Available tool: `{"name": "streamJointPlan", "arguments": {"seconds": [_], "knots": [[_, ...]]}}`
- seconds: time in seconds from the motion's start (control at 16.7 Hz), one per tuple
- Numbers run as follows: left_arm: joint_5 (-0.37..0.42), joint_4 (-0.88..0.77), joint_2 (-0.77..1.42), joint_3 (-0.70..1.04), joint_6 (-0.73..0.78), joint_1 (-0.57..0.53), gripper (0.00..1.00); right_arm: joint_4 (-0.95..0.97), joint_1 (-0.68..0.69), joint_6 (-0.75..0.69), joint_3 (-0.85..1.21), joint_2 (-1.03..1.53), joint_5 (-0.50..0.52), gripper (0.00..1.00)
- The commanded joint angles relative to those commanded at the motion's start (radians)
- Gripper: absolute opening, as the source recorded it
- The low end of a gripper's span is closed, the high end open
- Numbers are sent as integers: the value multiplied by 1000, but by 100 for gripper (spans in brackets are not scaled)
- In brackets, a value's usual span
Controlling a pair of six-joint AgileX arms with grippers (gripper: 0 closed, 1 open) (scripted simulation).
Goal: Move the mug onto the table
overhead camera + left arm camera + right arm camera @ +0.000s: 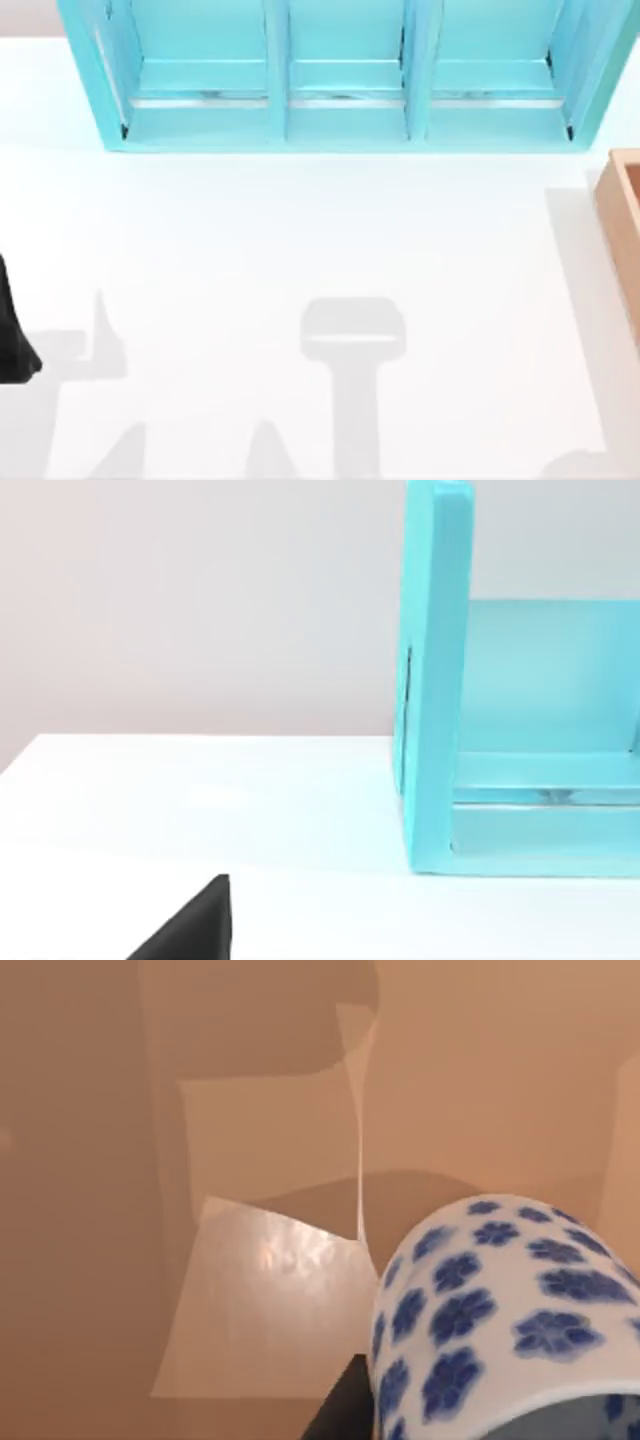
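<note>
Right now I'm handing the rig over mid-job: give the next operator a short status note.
Left arm: parked at the table's left edge; a dark part of it shows there.
Right pincer: down inside the tan wooden box at the table's right edge, close against the mug; whether it grips is unclear.
Mug: in the box, wooden walls around it.
Done: the reach into the box.
Left: confirm the grasp, lift the mug out, set it on the table.

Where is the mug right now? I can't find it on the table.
The mug sits close to the right wrist camera, inside the tan wooden box at the table's right edge.
</note>
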Motion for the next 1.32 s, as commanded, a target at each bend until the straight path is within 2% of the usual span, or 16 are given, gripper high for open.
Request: {"name": "streamJointPlan", "arguments": {"seconds": [0.3, 0.36, 0.96, 1.32], "knots": [[0, 0, 0, 0, 0, 0, 100, 0, 0, 0, 0, 0, 0, 2], [0, 0, 0, 0, 0, 0, 100, 0, 0, 0, 0, 0, 0, 0], [0, 0, 0, 0, 0, 0, 100, -17, 16, 17, 12, -9, 0, 0], [0, 0, 0, 0, 0, 0, 100, -287, 259, 258, 149, -120, -1, 0]]}}
